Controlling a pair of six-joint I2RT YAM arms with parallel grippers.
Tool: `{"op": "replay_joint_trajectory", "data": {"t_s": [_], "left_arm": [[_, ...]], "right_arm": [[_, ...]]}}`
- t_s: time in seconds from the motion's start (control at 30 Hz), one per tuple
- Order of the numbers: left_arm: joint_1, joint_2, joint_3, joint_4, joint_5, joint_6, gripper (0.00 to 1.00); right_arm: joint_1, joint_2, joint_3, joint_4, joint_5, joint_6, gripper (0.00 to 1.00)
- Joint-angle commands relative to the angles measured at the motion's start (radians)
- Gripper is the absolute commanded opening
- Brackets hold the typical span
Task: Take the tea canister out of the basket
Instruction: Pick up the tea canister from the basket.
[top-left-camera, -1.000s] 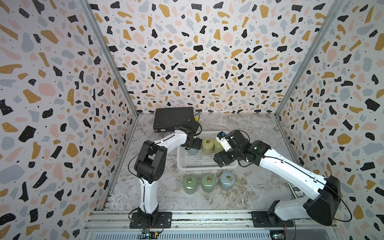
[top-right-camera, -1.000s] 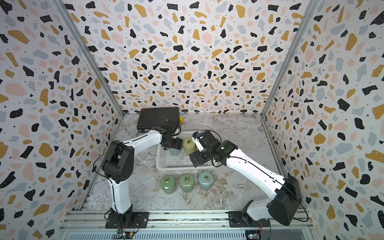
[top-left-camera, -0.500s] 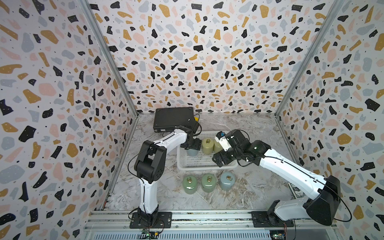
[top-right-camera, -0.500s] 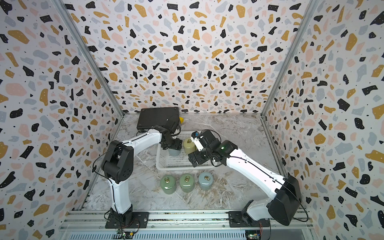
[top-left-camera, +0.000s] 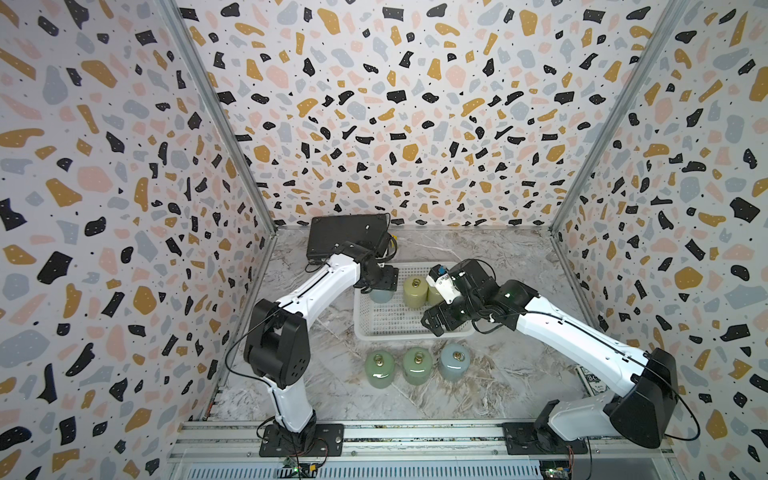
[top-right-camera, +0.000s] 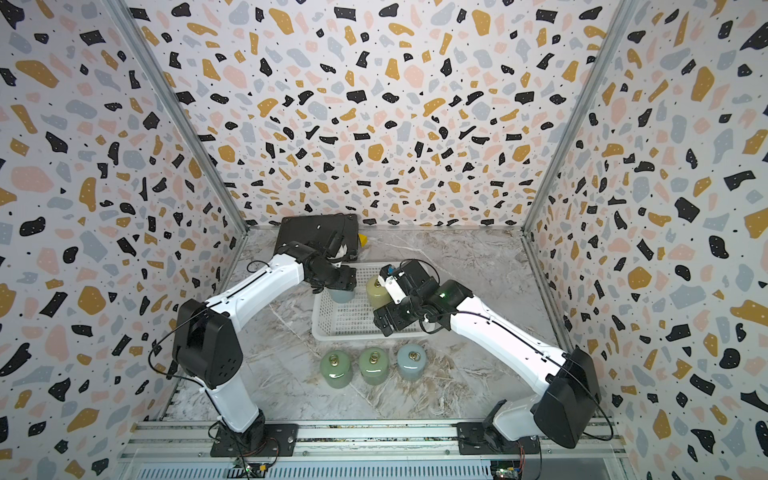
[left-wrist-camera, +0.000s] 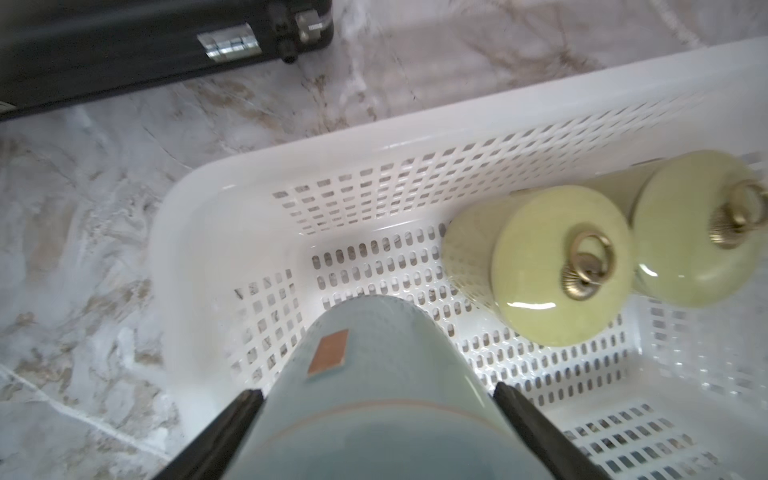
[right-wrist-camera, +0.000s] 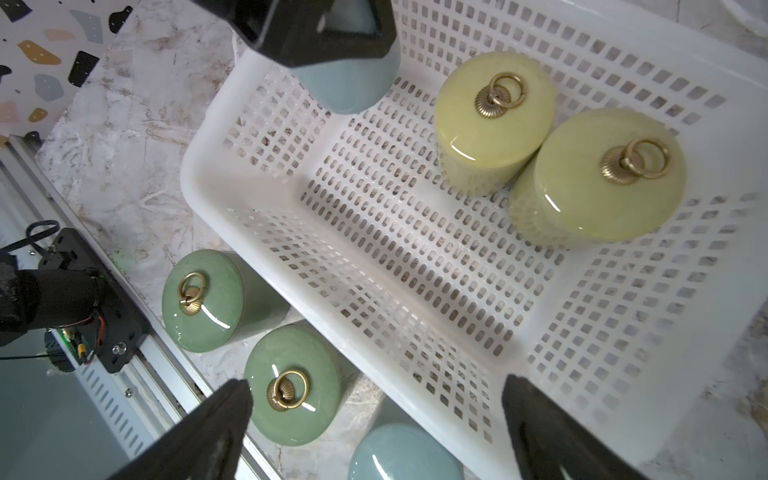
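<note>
Currently left gripper (left-wrist-camera: 376, 392) clamped on the pale blue tea canister (left-wrist-camera: 374, 353), positioned in a corner of the white basket (top-left-camera: 374, 330) near two yellow canisters (left-wrist-camera: 561, 266); right gripper (right-wrist-camera: 376, 384) jaws wide, holding nothing

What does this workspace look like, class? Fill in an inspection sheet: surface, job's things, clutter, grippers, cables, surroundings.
Surface: marble-patterned tabletop.
Job's things: white basket holds two yellow-green canisters and a pale blue canister. Two green canisters and a second blue canister stand outside its near side.
Clutter: black case behind the basket.
Grippers: left gripper shut on the pale blue canister; right gripper open over the basket's near rim.
Cables: black cable loops beside the left arm.
Surroundings: terrazzo-patterned walls on three sides; metal rail in front.
</note>
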Motion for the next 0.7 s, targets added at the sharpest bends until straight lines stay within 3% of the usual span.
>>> {"op": "replay_joint_trajectory", "data": {"t_s": [0.0, 0.33, 0.67], "left_arm": [[0.005, -0.092, 0.041, -0.031, -0.036, -0.038, 0.81], [0.005, -0.332, -0.081, -0.134, -0.124, -0.119, 0.82], [0.005, -0.624, -0.326, -0.231, -0.208, -0.266, 0.82]], "right_arm": [[-0.003, 0.005, 0.054, 0.016, -0.062, -0.002, 0.99], [0.019, 0.048, 0.107, 0.032, -0.138, 0.0, 0.99], [0.086, 0.087, 0.134, 0.038, -0.138, 0.014, 0.99]]}}
